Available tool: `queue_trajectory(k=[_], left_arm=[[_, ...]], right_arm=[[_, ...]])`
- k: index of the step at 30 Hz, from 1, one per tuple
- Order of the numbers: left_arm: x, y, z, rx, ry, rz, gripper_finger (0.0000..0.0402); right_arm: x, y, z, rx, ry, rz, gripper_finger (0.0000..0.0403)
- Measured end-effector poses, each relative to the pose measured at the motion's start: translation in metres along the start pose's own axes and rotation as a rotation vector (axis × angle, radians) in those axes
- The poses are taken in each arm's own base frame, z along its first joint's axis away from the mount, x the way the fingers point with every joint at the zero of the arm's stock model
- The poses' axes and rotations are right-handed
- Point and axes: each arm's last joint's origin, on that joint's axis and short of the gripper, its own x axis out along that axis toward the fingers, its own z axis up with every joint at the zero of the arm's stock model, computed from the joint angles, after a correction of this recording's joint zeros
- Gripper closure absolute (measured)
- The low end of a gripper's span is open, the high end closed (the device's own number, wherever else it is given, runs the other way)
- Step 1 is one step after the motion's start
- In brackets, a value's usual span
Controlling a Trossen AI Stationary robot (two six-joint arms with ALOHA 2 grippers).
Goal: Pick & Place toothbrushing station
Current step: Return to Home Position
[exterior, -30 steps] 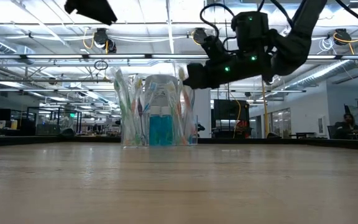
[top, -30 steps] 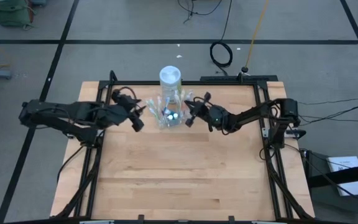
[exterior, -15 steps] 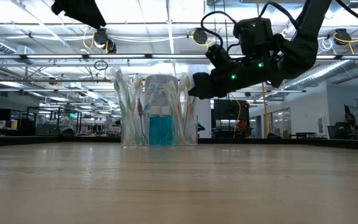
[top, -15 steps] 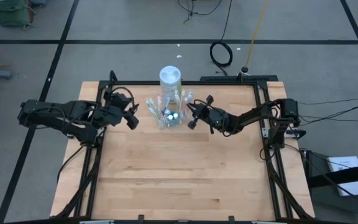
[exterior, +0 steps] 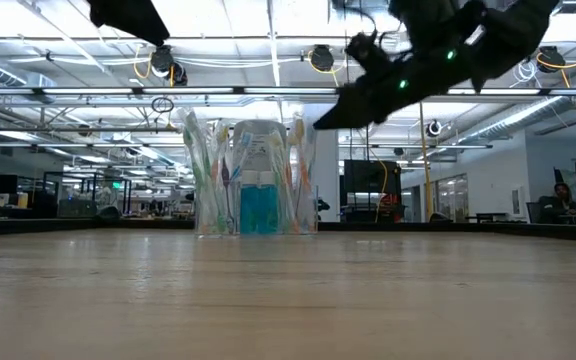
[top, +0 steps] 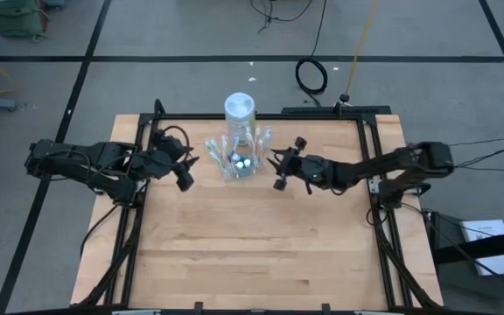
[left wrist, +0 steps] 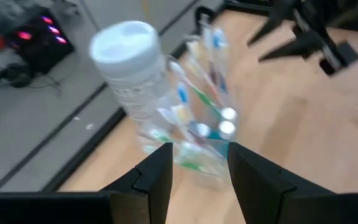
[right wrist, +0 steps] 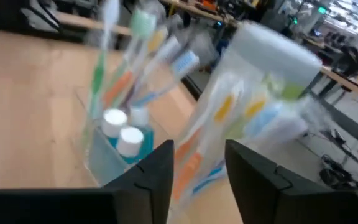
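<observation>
One holder (top: 238, 169), one canister (top: 240, 108), maybe ten toothbrushes (top: 220, 145), two end effectors (top: 185, 171) (top: 280, 171)

You look straight down on the whole table (top: 252, 254) from above. Your low camera sits at tabletop height, facing the room. The 2 wrist cameras sit close to the toothbrushing station (top: 234, 171), which all 4 views share.

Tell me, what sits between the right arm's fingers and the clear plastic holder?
Nothing; the high view shows only bare wooden table between the right arm's fingers and clear plastic holder.
</observation>
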Motion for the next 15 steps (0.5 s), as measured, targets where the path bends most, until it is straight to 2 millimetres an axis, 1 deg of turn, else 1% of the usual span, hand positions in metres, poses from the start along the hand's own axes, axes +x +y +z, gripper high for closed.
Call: queue_trajectory(k=[3,6,9,12,15], left_arm=[[0.000,-0.002,-0.001,-0.016,0.026,-0.066,0.0243],[0.000,-0.003,-0.001,-0.014,0.044,-0.112,0.0243],[0.000,-0.004,-0.001,-0.006,0.037,-0.116,0.0243],[0.000,-0.004,0.002,0.008,0.013,-0.108,0.0243],[-0.009,0.003,0.003,0.000,-0.025,-0.126,0.0243]], right_arm=[[-0.014,-0.003,0.014,-0.008,-0.028,0.018,0.0257],[-0.027,-0.007,0.023,-0.010,-0.040,0.033,0.0253],[-0.037,-0.010,0.031,0.058,-0.055,0.046,0.0253],[-0.049,-0.015,0.040,0.085,-0.079,0.055,0.0256],[-0.068,-0.024,0.048,0.118,-0.088,0.072,0.0258]])
